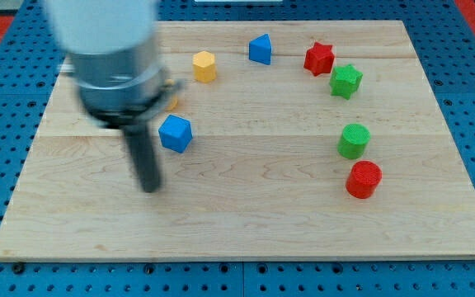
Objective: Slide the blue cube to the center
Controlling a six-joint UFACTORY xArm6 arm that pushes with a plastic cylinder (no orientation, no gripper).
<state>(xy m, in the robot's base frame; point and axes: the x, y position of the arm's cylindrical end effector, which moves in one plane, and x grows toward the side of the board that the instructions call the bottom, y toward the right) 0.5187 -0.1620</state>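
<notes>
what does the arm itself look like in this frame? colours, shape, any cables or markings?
Blurred light grey-white cylindrical housing at the top, then a dark grey banded collar, narrowing to a straight dark rod ending at my tip. No end effector jaws, cables or markings can be made out.

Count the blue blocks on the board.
2. A blue cube sits left of centre, just right of my tip; another blue block is at the top. The arm may hide others.

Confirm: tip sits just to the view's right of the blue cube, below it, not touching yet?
Not quite. In the camera view my tip sits to the view's left of the blue cube, not its right. The rest holds: it is below the cube, with bare wood showing between them, so no contact yet.
</notes>
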